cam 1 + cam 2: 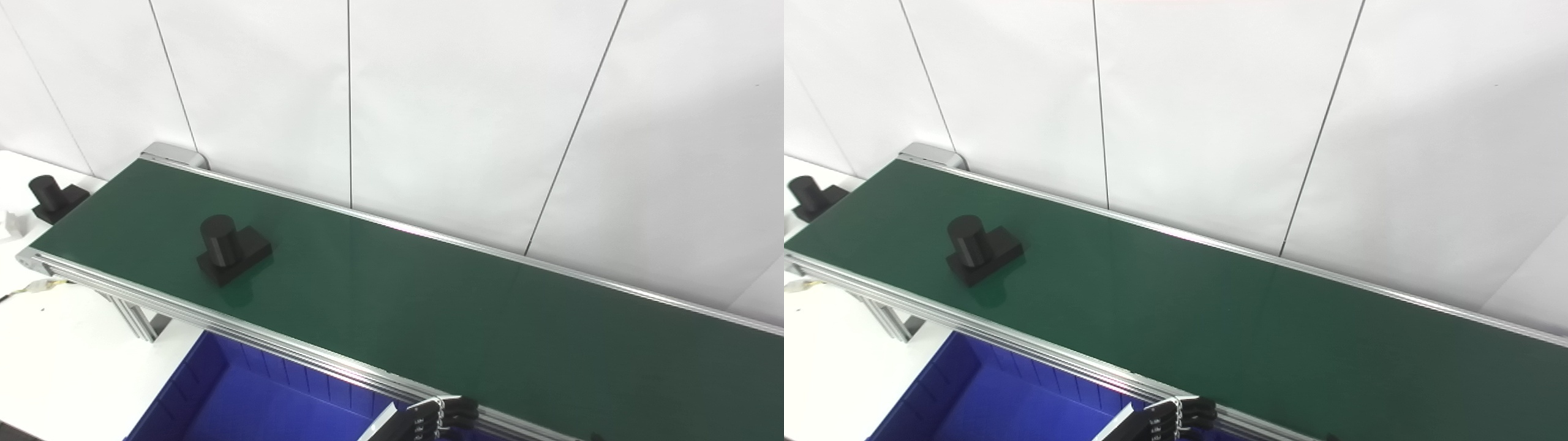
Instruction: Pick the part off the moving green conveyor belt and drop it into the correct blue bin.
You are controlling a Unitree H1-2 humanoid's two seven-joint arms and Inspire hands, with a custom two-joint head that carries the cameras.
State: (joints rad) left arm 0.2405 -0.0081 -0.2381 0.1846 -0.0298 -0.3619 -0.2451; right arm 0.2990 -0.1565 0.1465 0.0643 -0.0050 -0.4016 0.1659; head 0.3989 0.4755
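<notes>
White wall panels back the green conveyor belt [429, 306], which runs diagonally. On its left part stands a black part [231, 250], cylinder upright, its flat base's long axis across the belt. Open belt lies rightward. Below the near rail sits a blue bin [257, 404]. Only one hand's fingertips [450, 413] show at the rail; its grip cannot be told.

A part [231, 250] sits on the conveyor belt [429, 306] near its left end. A second part [56, 199] rests on the table [55, 361] beyond that end. A bin [245, 398] lies in front of the belt, below its near rail.
</notes>
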